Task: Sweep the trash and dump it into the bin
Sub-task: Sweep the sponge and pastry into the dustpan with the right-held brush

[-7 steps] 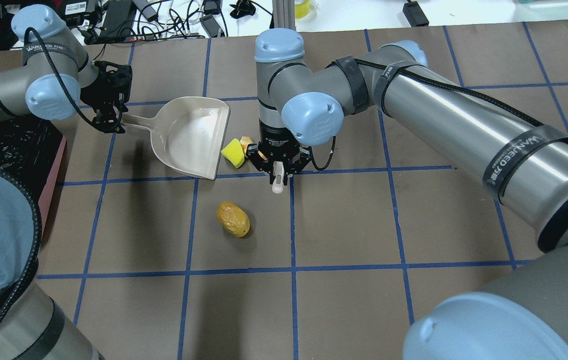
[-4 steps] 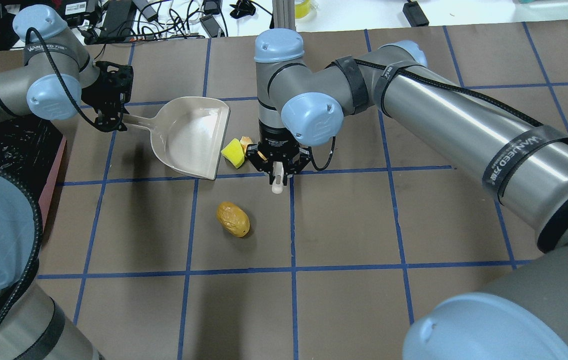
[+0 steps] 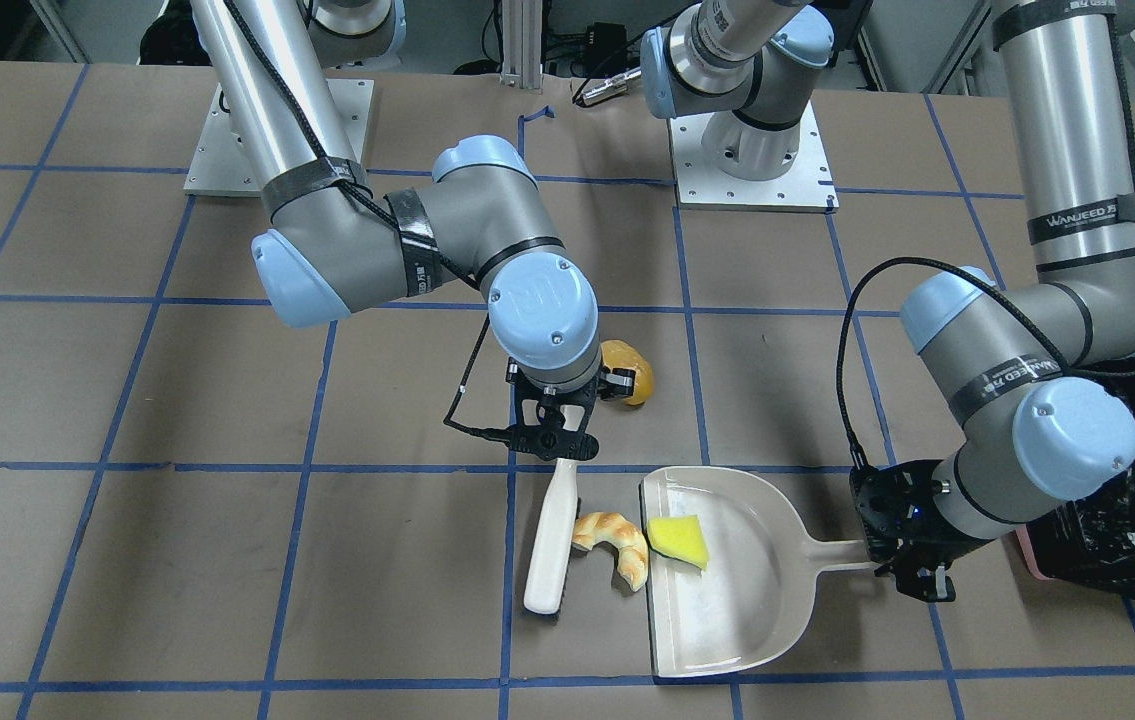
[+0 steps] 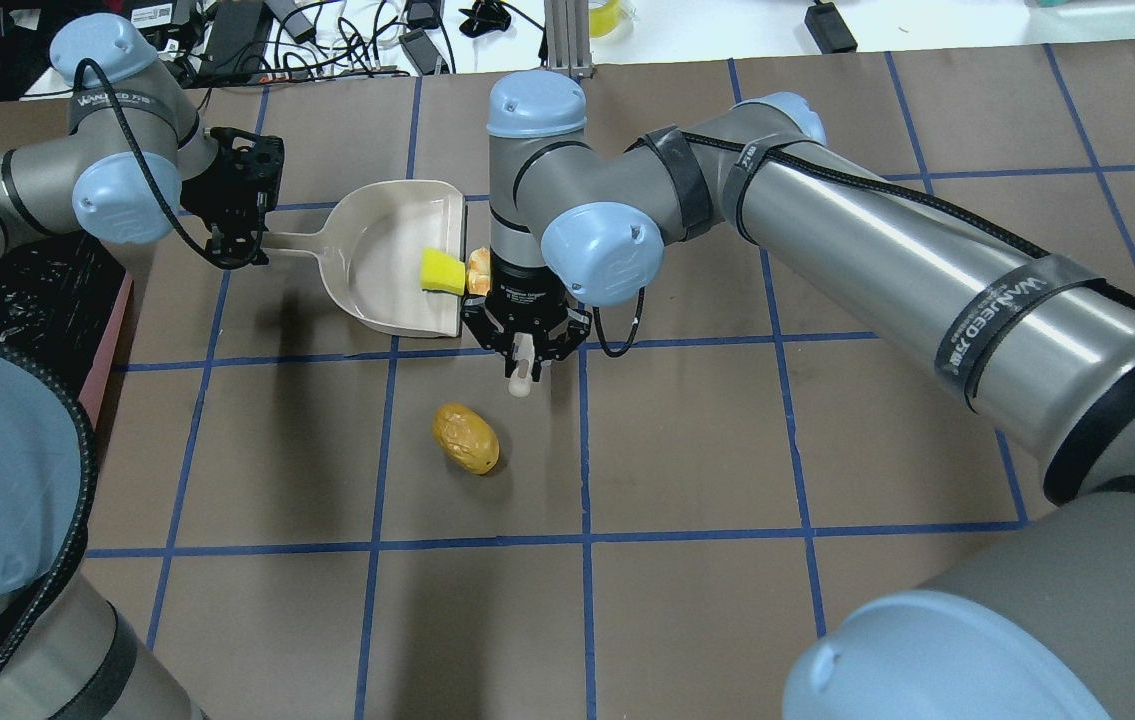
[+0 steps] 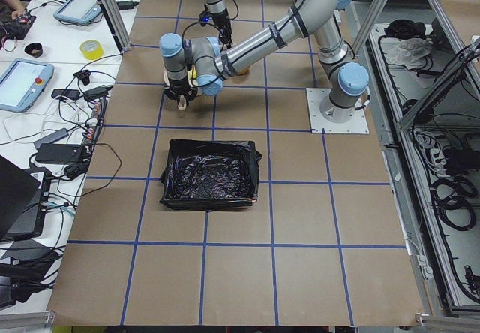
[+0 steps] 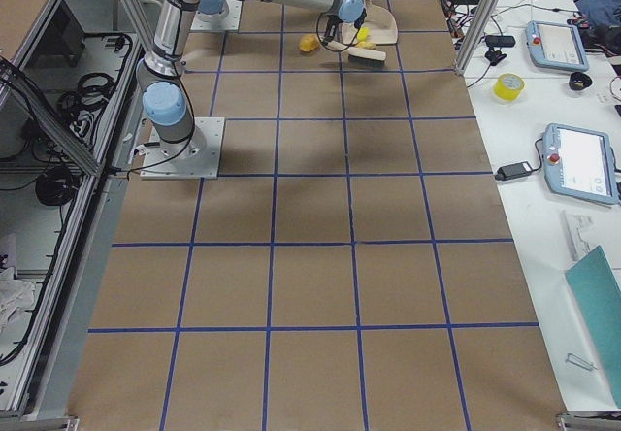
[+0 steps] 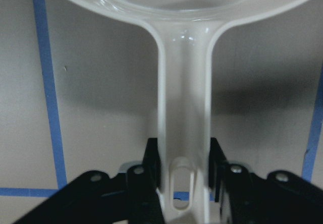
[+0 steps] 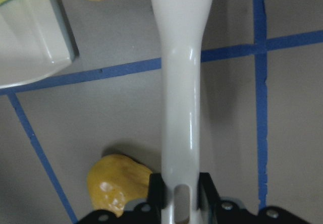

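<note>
My left gripper (image 4: 239,238) is shut on the handle of the beige dustpan (image 4: 377,275), which rests on the table; the wrist view shows the handle (image 7: 184,128) between the fingers. My right gripper (image 4: 521,350) is shut on a white brush (image 3: 552,540) just right of the pan's mouth. The yellow-green wedge (image 4: 442,270) lies inside the pan's mouth. The bread piece (image 3: 615,540) lies at the pan's lip, between brush and pan. The orange-yellow lump (image 4: 466,438) lies apart on the table, nearer the robot. The bin (image 3: 1117,520) stands at my left, beyond the left gripper.
Cables and power bricks (image 4: 327,40) lie along the far table edge. Blue tape lines (image 4: 584,540) grid the brown table. The right arm's forearm (image 4: 887,250) stretches across the table's right half. The arm bases (image 3: 752,170) stand on white plates.
My right gripper moved left with the brush, pushing the wedge into the dustpan and the bread piece to its lip. The dustpan and left gripper shifted slightly right.
</note>
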Available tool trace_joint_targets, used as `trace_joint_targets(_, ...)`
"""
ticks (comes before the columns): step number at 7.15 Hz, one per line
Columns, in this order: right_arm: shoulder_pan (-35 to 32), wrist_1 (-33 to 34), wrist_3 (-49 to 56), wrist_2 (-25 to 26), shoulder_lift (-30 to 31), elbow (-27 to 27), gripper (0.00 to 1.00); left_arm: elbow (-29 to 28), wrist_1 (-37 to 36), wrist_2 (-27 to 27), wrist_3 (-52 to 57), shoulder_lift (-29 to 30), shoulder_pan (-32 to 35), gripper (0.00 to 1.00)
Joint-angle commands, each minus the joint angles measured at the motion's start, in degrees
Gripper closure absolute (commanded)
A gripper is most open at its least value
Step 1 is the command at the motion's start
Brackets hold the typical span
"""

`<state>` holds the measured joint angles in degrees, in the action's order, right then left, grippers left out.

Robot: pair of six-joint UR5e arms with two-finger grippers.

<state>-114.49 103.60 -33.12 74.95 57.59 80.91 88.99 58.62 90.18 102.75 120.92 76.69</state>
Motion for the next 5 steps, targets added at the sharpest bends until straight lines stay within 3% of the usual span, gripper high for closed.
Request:
trace_joint_targets(1, -1.5, 0.2, -1.0, -2.8, -3.9, -6.1, 1.00, 0.7, 0.0, 0.1, 0.1, -0.2, 0.0, 0.92)
trace_joint_targets(5, -4.2, 0.2, -3.3, -11.0, -7.2, -14.6, 1.00, 1.2, 0.0, 0.2, 0.1, -0.5, 0.0, 0.92)
